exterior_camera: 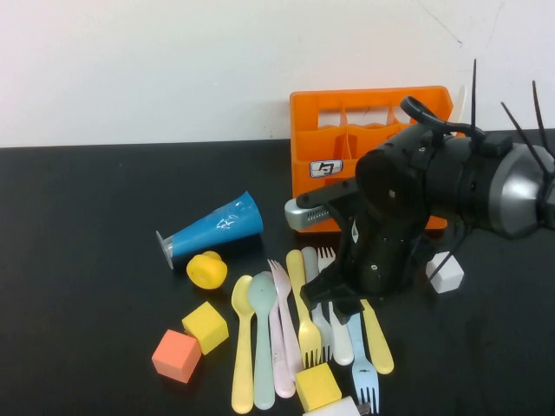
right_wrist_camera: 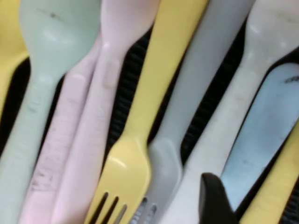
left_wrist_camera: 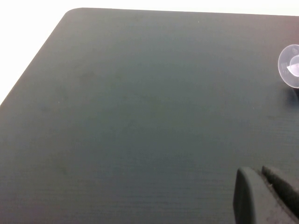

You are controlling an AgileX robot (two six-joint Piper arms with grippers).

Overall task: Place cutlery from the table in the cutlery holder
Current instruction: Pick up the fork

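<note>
Cutlery (exterior_camera: 295,334) lies in a close row on the black table (exterior_camera: 78,260), near of the orange cutlery holder (exterior_camera: 347,152) at the far edge. Right gripper (exterior_camera: 334,299) hangs low over the row's far ends, by the yellow fork (right_wrist_camera: 140,140) and light blue fork (right_wrist_camera: 261,126); whether its fingers are spread I cannot tell. Left gripper (left_wrist_camera: 268,196) hovers over bare tabletop at the left, fingers pressed together.

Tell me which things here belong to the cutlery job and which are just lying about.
Job: cutlery, orange cutlery holder, table, right tool low over the cutlery.

Lying about: blue cone, yellow cubes, orange cube, white cube; left tool over bare table.
</note>
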